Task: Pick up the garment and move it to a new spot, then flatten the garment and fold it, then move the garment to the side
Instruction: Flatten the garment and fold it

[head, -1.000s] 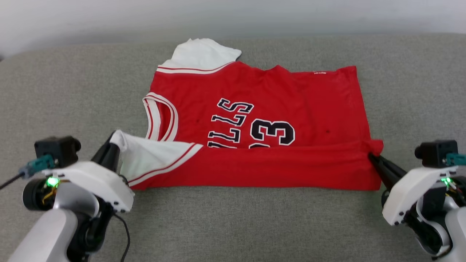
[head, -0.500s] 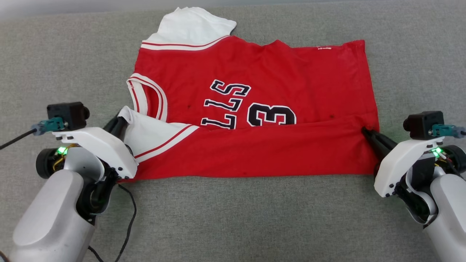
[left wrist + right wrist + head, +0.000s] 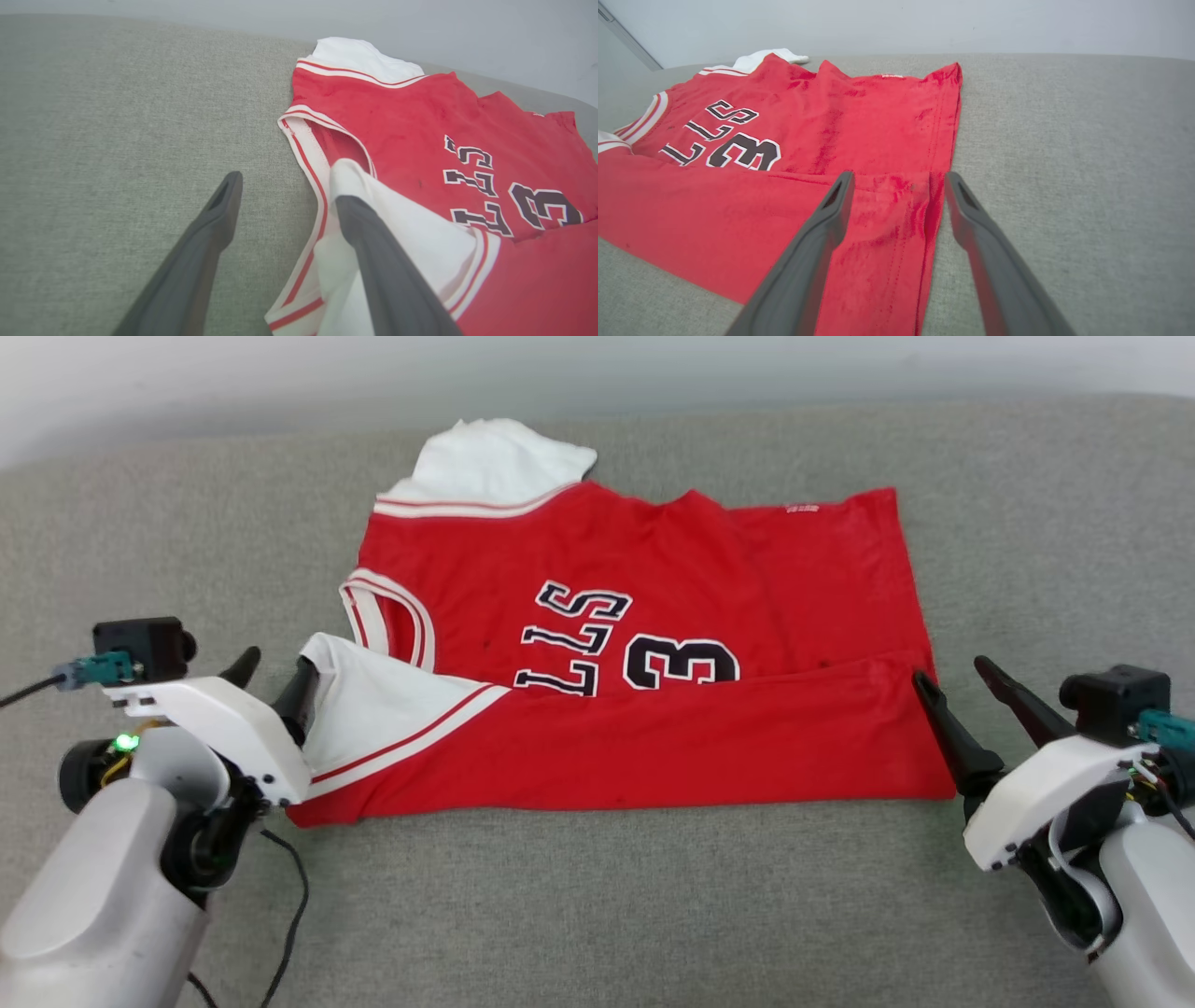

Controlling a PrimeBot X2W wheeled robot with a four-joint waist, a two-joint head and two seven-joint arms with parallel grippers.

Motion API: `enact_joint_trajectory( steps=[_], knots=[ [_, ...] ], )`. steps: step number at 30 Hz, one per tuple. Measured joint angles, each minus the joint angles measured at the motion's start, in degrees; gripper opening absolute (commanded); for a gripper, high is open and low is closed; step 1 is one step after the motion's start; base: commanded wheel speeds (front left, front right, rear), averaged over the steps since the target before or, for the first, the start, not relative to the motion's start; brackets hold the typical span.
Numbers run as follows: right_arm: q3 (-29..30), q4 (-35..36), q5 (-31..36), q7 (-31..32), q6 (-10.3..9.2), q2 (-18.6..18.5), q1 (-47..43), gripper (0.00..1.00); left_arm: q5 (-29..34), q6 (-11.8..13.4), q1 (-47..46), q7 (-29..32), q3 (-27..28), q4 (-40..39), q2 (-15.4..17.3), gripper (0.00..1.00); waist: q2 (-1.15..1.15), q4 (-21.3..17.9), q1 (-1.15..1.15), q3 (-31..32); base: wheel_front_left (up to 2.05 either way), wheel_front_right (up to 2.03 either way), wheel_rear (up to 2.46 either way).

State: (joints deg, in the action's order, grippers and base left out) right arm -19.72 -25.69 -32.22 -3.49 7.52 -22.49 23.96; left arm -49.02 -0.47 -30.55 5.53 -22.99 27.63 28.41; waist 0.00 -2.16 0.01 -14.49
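The garment point(image 3: 709, 569) lies on the grey padded surface point(image 3: 597, 896), its black letters and number 3 facing up. Its near long edge is folded back over the front and hides the lower part of the print. A white sleeve point(image 3: 373, 700) lies on that fold at the left end. My left gripper point(image 3: 275, 667) stands open there, one finger point(image 3: 373, 261) touching the sleeve point(image 3: 420, 242) and the other over bare surface. My right gripper point(image 3: 950, 674) is open at the fold's right corner, its fingers straddling the red hem point(image 3: 920, 205).
The second white sleeve point(image 3: 495, 462) sticks out at the garment's far left corner. A pale wall point(image 3: 597, 364) runs behind the surface's far edge. A black cable point(image 3: 289, 887) hangs by my left arm. Bare grey surface stretches on both sides and in front.
Both grippers have opened and let go of the folded edge, which now rests on the garment. The head camera has also shifted between frames.
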Motion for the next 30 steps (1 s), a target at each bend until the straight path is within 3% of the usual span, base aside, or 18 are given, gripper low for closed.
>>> enact_joint_trajectory(
  steps=[7, 17, 24, 30],
  knots=[
    [5.1, 6.4, 4.0, -4.1, 0.00, 0.7, -6.2, 1.00, -0.9, -0.5, 0.6, 7.1, 0.0, -3.3, 5.7, 1.00, 0.00, -1.4, -0.01, 5.5, 0.00, 0.00, 0.00],
    [12.4, 18.6, 10.3, -0.4, 0.00, 5.0, -15.2, 1.00, -3.1, -1.0, 1.3, 27.3, -3.5, -9.4, 15.4, 1.00, 0.00, -5.5, -0.01, 9.6, 0.00, 0.00, 0.00],
    [15.3, 26.7, 12.9, 2.7, -0.01, 8.0, -18.6, 1.00, -4.6, 1.5, 1.9, 36.7, -3.5, -14.1, 21.1, 1.00, 0.00, -7.1, -0.01, 8.3, 0.00, 0.00, 0.00],
    [16.5, 31.5, 14.2, 3.9, -0.01, 10.2, -19.8, 1.00, -8.1, 3.8, 4.7, 42.8, -3.9, -18.8, 22.1, 1.00, 0.00, -7.5, -0.01, 5.6, 0.00, 0.00, 0.00]
  ],
)
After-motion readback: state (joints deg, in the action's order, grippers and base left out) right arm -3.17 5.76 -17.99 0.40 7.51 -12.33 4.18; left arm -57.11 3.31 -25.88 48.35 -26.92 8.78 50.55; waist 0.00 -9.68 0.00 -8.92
